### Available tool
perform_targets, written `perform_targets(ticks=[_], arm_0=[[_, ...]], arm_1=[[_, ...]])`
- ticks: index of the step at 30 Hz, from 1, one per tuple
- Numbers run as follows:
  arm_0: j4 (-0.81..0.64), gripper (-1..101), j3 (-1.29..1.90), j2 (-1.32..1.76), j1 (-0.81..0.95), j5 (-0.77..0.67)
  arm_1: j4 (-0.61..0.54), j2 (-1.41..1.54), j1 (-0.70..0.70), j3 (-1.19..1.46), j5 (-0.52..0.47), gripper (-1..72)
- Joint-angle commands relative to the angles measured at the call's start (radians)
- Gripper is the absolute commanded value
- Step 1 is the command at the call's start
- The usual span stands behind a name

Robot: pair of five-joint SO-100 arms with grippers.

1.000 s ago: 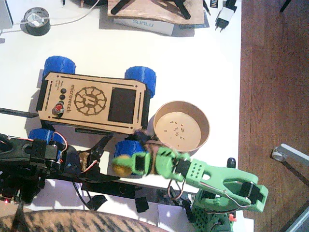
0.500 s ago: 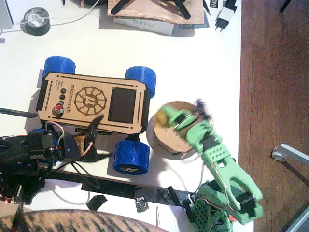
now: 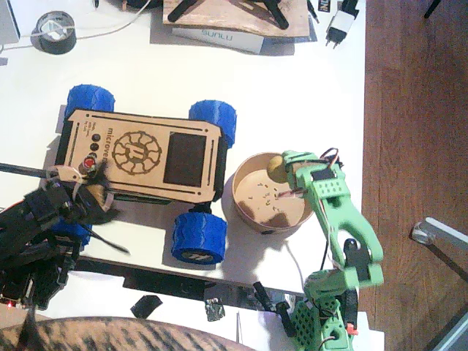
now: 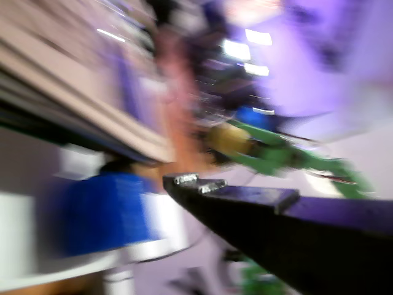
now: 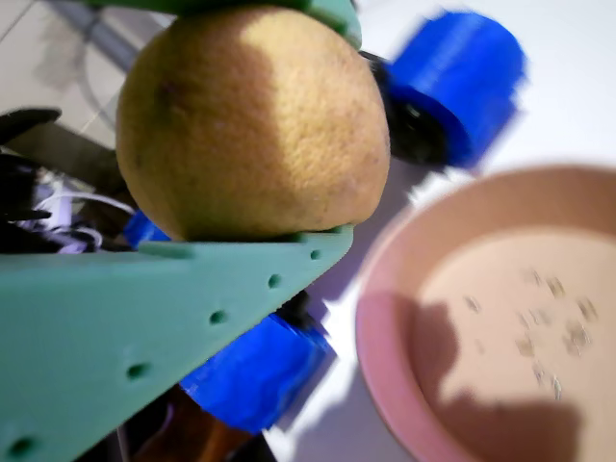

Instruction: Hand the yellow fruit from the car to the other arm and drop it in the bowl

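Observation:
The yellow fruit (image 3: 276,167) hangs over the far right part of the bowl (image 3: 252,212), pinched in my right gripper (image 3: 282,168), which belongs to the green arm. In a wrist view the yellow fruit (image 5: 252,120) fills the space between the green fingers (image 5: 183,318), with the bowl (image 5: 385,327) below and to the right. The car (image 3: 139,153) stands left of the bowl on blue wheels. My left gripper (image 3: 110,216), on the black arm, sits open and empty at the car's near left corner. Another wrist view is blurred, showing one black finger (image 4: 245,203) and the distant fruit (image 4: 230,138).
A black tape roll (image 3: 55,33) lies at the far left corner, and boxes (image 3: 219,29) and a plug (image 3: 340,25) line the far edge. The table ends just right of the bowl at the wooden floor (image 3: 417,110). Striped fabric (image 3: 110,338) shows along the near edge.
The green arm carried the fruit from the table's near edge up over the bowl. The black arm drew back to the left, away from the blue wheel.

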Motion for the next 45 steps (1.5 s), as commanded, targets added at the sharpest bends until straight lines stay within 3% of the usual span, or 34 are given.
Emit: perform_targets(ticks=[1,5,8,13,16,25,26,28,30,37,39,45], arm_0=[[0.041,42,-0.043,-0.006,-0.135,0.242],[0.092,37,-0.038,-0.017,-0.299,0.54],[0.175,31,-0.035,-0.018,-0.442,0.67],[0.276,0,-0.032,0.002,-0.672,0.75],[0.282,0,0.008,0.051,-0.726,0.753],[0.121,0,0.298,0.12,-0.739,0.752],[0.106,0,0.316,0.123,-0.739,0.752],[0.1,0,0.325,0.121,-0.739,0.752],[0.091,0,0.337,0.12,-0.739,0.752],[0.074,0,0.383,0.13,-0.739,0.752],[0.078,0,0.387,0.149,-0.739,0.752],[0.106,0,0.391,0.212,-0.739,0.753]], arm_1=[[0.029,-0.066,0.017,-0.118,0.023,-0.1],[0.074,-0.16,0.026,-0.189,0.044,-0.1],[0.098,-0.219,0.025,-0.225,0.048,-0.1],[0.112,-0.298,0.02,-0.258,0.06,-0.1],[0.112,-0.327,0.025,-0.27,0.064,-0.1],[0.114,-0.362,0.037,-0.305,0.067,0.5],[0.114,-0.362,0.035,-0.305,0.064,3.0],[0.114,-0.362,0.034,-0.299,0.06,19.9],[0.114,-0.362,0.032,-0.296,0.063,27.8],[0.114,-0.353,0.026,-0.278,0.067,35.5],[0.114,-0.345,0.026,-0.272,0.066,33.2],[0.112,-0.094,0.028,-0.109,0.055,0.2]])
